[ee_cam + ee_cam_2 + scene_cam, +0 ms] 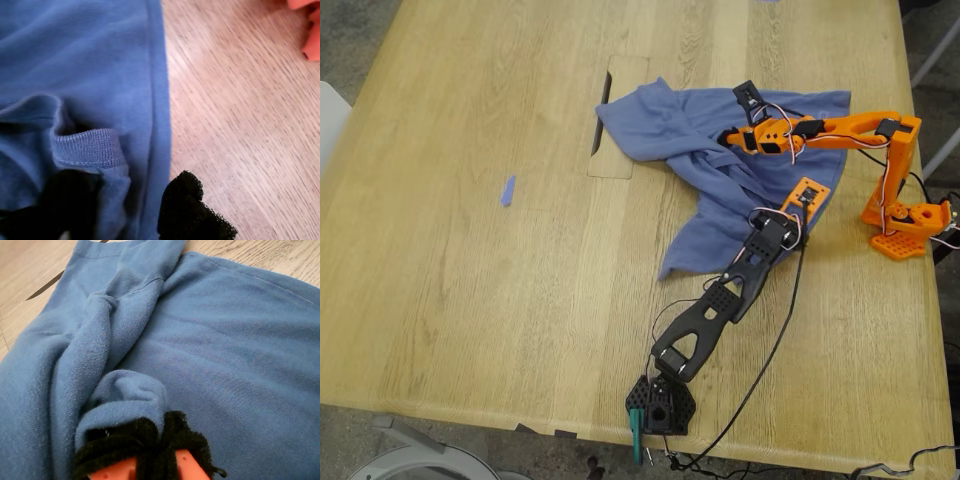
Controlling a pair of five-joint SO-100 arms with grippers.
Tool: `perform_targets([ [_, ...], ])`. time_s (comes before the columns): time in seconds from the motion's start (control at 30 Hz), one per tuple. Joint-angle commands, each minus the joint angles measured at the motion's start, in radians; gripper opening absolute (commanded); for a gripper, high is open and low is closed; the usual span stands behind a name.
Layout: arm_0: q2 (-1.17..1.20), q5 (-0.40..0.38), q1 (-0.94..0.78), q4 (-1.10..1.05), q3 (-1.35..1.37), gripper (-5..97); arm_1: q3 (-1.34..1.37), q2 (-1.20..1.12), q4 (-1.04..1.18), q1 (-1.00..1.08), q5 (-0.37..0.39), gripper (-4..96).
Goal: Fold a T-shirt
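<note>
The blue-purple T-shirt lies crumpled on the wooden table, toward the exterior view's right; its print is hidden. My first gripper, on the black arm, sits at the shirt's edge nearest the orange base. In its wrist view the black fingertips hold the hem and ribbed collar of the T-shirt between them, my first gripper shut on the cloth. My second gripper, on the orange arm, is over the shirt's middle. My second gripper is shut on a raised fold of the T-shirt.
A tiny blue strip lies on the wood at the exterior view's left. A dark slot and inset panel sit beside the shirt. The orange base stands near the right edge, the black base at the near edge, with cables trailing.
</note>
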Motion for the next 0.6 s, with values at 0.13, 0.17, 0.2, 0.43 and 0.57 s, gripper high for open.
perform_targets([
  [0.13, 0.150, 0.011, 0.018, 0.023, -0.048, 41, 0.005, 0.077, -0.002, 0.003, 0.005, 0.1],
  [0.17, 0.164, 0.011, 0.028, 0.043, -0.048, 43, 0.006, 0.078, 0.000, 0.002, 0.003, 0.1],
  [0.2, 0.178, 0.011, 0.037, 0.063, -0.048, 44, 0.006, 0.080, 0.002, 0.000, 0.003, 0.1],
  [0.43, 0.262, 0.028, 0.103, 0.161, -0.046, 52, 0.012, 0.086, 0.011, -0.006, 0.000, 0.1],
  [0.57, 0.265, 0.089, 0.123, 0.183, -0.044, 53, 0.014, 0.086, 0.014, -0.012, -0.002, 0.1],
])
